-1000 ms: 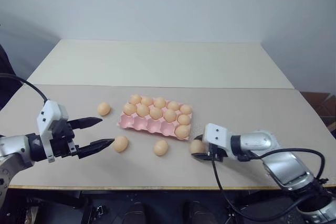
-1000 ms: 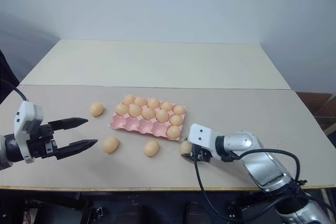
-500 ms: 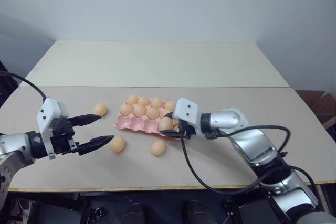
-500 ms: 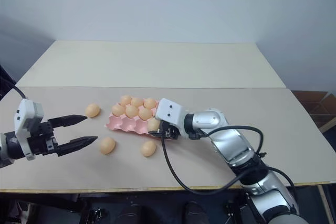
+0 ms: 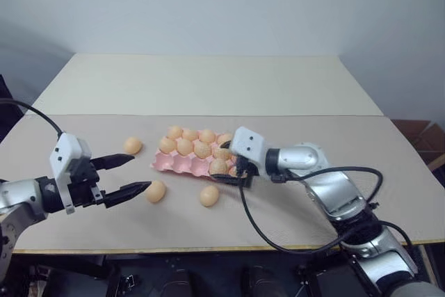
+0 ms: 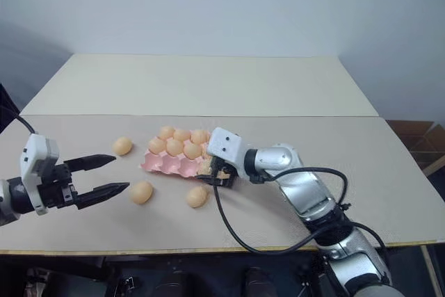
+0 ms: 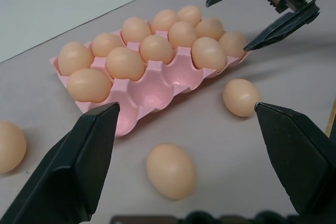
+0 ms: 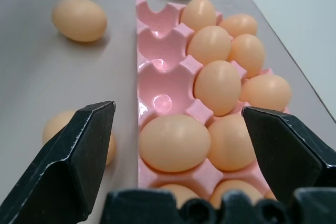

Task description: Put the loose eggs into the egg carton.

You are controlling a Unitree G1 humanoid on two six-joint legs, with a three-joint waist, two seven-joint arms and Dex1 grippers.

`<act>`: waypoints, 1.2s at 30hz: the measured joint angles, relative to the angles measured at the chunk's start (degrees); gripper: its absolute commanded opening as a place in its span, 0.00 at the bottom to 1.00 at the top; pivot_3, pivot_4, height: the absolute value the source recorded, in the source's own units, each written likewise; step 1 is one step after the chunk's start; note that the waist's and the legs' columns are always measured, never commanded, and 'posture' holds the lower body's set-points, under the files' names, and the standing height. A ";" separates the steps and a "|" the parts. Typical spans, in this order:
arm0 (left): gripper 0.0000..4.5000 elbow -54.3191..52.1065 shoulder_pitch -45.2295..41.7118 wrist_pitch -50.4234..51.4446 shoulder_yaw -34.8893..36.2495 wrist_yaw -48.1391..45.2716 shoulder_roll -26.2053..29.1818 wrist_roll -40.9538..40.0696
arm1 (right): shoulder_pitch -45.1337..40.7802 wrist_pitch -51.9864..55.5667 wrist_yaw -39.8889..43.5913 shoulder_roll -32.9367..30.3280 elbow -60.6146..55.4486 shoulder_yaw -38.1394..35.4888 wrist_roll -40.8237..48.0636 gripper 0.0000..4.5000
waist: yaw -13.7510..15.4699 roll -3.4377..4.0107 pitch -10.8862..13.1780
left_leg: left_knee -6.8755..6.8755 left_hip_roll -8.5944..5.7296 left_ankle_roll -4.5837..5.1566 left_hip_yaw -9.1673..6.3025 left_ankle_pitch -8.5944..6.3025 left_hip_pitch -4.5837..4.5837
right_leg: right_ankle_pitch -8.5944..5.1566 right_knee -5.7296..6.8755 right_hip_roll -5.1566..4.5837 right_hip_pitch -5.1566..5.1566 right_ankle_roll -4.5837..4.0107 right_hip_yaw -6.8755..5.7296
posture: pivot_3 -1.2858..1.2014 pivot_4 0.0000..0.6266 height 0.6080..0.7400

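The pink egg carton (image 5: pixel 182 165) lies mid-table, its back rows full of eggs. My right gripper (image 5: pixel 222 163) hovers open over the carton's front row, its fingers (image 8: pixel 73 156) on either side of an egg (image 8: pixel 174 142) that rests in a cup. Three cups (image 8: pixel 160 95) beyond that egg are empty. Three loose eggs lie on the table: one left of the carton (image 5: pixel 133 145), one in front of it (image 5: pixel 209 195) and one (image 5: pixel 155 191) just ahead of my left gripper (image 5: pixel 141 172), which is open and holds nothing.
A second, paler table top (image 5: pixel 208 81) adjoins at the back. The near table edge (image 5: pixel 208 248) runs close under both arms. A black cable (image 5: pixel 264 234) hangs from the right wrist over the table.
My right gripper carried an egg from the table right of the carton up to its front row, then opened; the egg now sits in a cup. The left gripper stayed put.
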 measured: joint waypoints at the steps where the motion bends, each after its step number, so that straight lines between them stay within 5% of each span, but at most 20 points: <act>1: 1.00 0.29 0.06 -0.10 0.15 -0.50 0.01 -0.01 | 1.95 0.11 0.97 -1.98 -1.46 -2.81 1.72 0.99 | 0.13 0.00 0.00 | 0.00 0.00 0.00 0.01 0.00 -0.02 | 0.00 -0.04 -0.01 -0.01 0.00 0.00 | 0.52 0.24 1.00; 13: 1.00 4.58 2.93 -3.31 4.42 -5.68 0.66 1.34 | 27.54 -6.77 19.21 -20.04 -8.02 -31.59 18.58 0.99 | 0.56 0.00 0.00 | 0.00 0.00 0.00 0.05 0.00 0.13 | -0.23 -0.05 -0.04 0.08 -0.32 0.05 | 0.52 0.24 1.00; 20: 1.00 5.54 4.30 -4.19 5.56 -8.31 0.68 1.48 | 30.20 -8.31 20.19 -21.11 -8.32 -35.20 21.85 0.99 | 0.53 0.00 0.00 | 0.00 0.03 -0.03 0.05 -0.02 0.21 | -0.24 -0.01 -0.01 0.09 -0.34 0.06 | 0.52 0.24 1.00; 27: 1.00 5.64 2.94 -4.58 4.64 -8.08 0.68 2.18 | 21.70 -10.69 16.46 -18.72 -9.26 -25.05 19.92 0.99 | 0.44 0.00 0.00 | 0.00 0.02 -0.01 0.08 -0.01 0.14 | -0.23 -0.04 -0.01 0.04 -0.33 0.09 | 0.52 0.24 1.00; 36: 1.00 5.84 0.24 -4.61 1.61 -7.41 0.72 2.35 | 4.20 -22.17 12.63 -7.45 -3.99 4.18 -1.68 0.99 | 0.11 -0.01 0.00 | 0.00 0.03 0.00 0.08 0.00 0.06 | -0.12 0.00 0.03 -0.02 -0.17 0.09 | 0.52 0.24 1.00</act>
